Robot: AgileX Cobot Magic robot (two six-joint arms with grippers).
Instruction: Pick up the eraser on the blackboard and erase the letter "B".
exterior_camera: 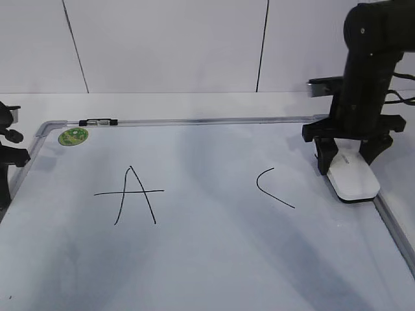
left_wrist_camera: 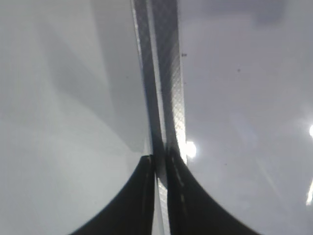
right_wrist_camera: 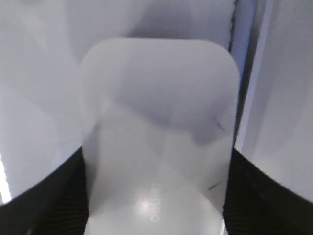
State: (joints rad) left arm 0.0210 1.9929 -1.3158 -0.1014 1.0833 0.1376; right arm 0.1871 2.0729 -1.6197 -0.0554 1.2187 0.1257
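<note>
The white eraser (exterior_camera: 353, 181) lies on the blackboard (exterior_camera: 207, 259) by its right frame edge. My right gripper (exterior_camera: 347, 165) stands over the eraser with a finger pressed on each side. In the right wrist view the eraser (right_wrist_camera: 156, 122) fills the space between the two dark fingers (right_wrist_camera: 156, 161). No letter "B" shows; the board between the "A" (exterior_camera: 133, 194) and the "C" (exterior_camera: 272, 188) is blank. My left gripper (left_wrist_camera: 161, 159) is shut and empty over the board's grey left frame (left_wrist_camera: 166, 98). The left arm (exterior_camera: 8, 152) stays at the far left.
A small black-and-clear marker (exterior_camera: 97, 122) lies on the board's top frame, with a round green sticker (exterior_camera: 72, 136) below it. A white wall stands behind the board. The right frame rail (exterior_camera: 395, 227) runs just beside the eraser.
</note>
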